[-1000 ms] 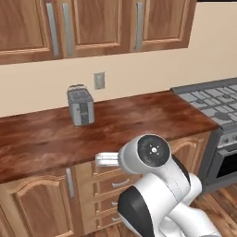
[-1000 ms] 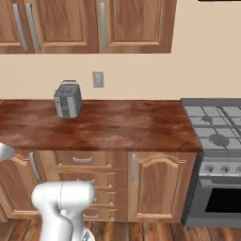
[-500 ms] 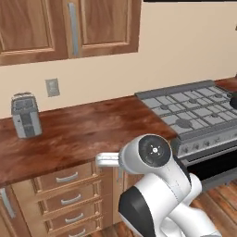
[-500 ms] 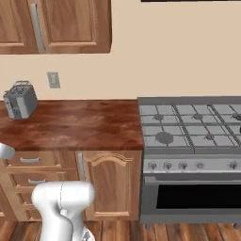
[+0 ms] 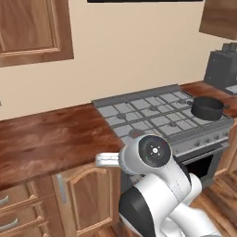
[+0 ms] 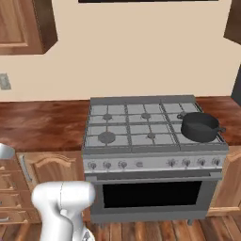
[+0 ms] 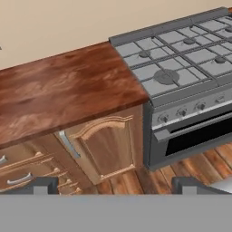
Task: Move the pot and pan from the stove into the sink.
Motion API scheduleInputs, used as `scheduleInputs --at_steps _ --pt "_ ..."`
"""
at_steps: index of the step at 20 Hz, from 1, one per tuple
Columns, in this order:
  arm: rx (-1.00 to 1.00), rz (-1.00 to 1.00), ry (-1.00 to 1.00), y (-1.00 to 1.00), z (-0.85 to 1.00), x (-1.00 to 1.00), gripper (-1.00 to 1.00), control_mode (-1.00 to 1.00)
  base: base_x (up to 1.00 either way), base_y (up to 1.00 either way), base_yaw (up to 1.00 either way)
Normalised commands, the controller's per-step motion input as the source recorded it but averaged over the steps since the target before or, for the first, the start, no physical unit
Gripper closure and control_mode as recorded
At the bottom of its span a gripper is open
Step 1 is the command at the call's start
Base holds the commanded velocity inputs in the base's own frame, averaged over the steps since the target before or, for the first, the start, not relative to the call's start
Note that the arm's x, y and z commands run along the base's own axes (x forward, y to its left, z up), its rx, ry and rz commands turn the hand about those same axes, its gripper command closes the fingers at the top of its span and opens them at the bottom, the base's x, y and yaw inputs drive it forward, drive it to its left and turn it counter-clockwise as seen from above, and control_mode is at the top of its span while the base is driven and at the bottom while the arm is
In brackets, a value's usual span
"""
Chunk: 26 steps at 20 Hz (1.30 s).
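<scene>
Probably heavy and rigid, the pot [image 6: 200, 126] sits on the stove [image 6: 141, 123]; its rim or small side handle looks grippable. Jaws spread wide, holding nothing.

The grey metal gas stove [image 6: 141, 129] with grid grates is carrying the short, round, dark grey pot [image 6: 200, 126], which is sitting on its front right burner. The reddish-brown wooden countertop [image 5: 41, 139] is adjoining the stove's left side.
</scene>
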Motion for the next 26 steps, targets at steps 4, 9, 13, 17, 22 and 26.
scheduleInputs --at_steps 4,9,13,17,22,26 --pt "0.00 0.00 0.00 0.00 0.00 0.00 -1.00 1.00 0.26 -0.97 -0.11" --pt "0.00 0.00 0.00 0.00 0.00 0.00 -1.00 1.00 0.25 -0.98 -0.11" --pt "0.00 0.00 0.00 0.00 0.00 0.00 -1.00 1.00 0.27 -0.98 -0.11" --pt "0.00 0.00 0.00 0.00 0.00 0.00 -1.00 1.00 0.27 -0.98 -0.11" --pt "0.00 0.00 0.00 0.00 0.00 0.00 -1.00 1.00 0.28 -0.95 -0.10" --pt "0.00 0.00 0.00 0.00 0.00 0.00 -1.00 1.00 0.32 -0.82 -0.07"
